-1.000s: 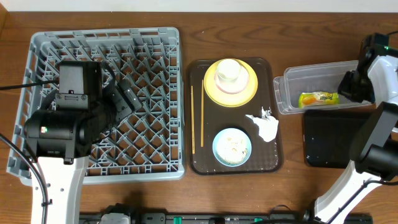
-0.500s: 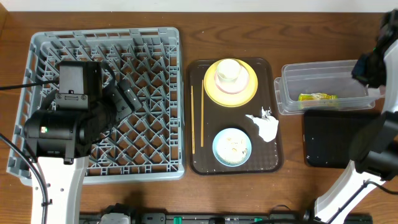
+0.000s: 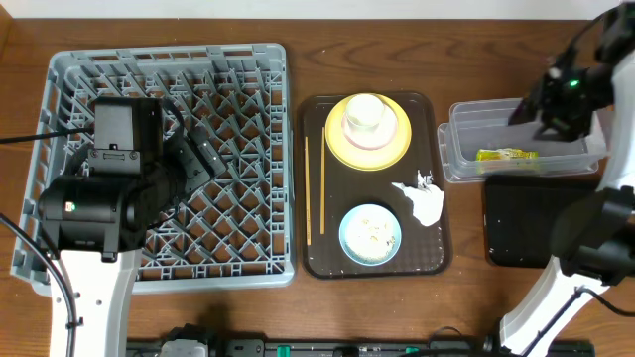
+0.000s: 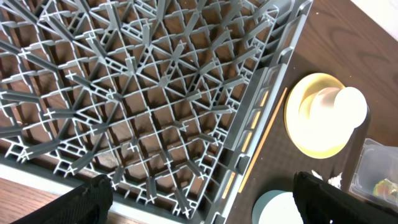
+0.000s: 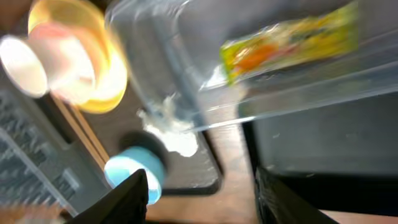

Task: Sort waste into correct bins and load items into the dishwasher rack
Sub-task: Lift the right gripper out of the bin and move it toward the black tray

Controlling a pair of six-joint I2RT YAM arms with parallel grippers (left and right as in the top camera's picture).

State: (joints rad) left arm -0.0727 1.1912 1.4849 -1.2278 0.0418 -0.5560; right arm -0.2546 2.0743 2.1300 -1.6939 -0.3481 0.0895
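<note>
**A:** Where is your wrapper now?

**B:** Your wrapper (image 3: 507, 155) lies flat inside the tub (image 3: 451, 149), at the right of the overhead frame. Nothing is touching it. The right wrist view is blurred, but the green and orange show through the clear wall at its upper right.

**A:** And your right jaws?

**B:** They are spread with nothing between them. They hang over the middle of the tub, near the upper right corner of the overhead frame. The black tray (image 3: 526, 238) sits just below the tub in that frame (I cannot tell whether the two touch).

**A:** Your left jaws?

**B:** Those are spread wide too, and empty. They hang over the rack (image 3: 248, 59), which fills the left half of the overhead frame.

**A:** What about the rest of your things?

**B:** They are all on the brown tray (image 3: 317, 260), at the centre of the counter (image 3: 397, 40).
- **Plate and cup:** the plate (image 3: 397, 151) is at the top of the tray, with a cup (image 3: 365, 114) standing upright on it. It may be one cup stacked on another, but that is hard to make out.
- **Bowl and rice:** the bowl (image 3: 345, 236) sits below the plate and holds the rice (image 3: 373, 231).
- **Napkin:** the napkin (image 3: 425, 201) lies crumpled just right of the bowl.
- **Chopsticks:** the chopsticks (image 3: 321, 178) lie lengthwise along the tray's left side, side by side and a little apart.
</note>
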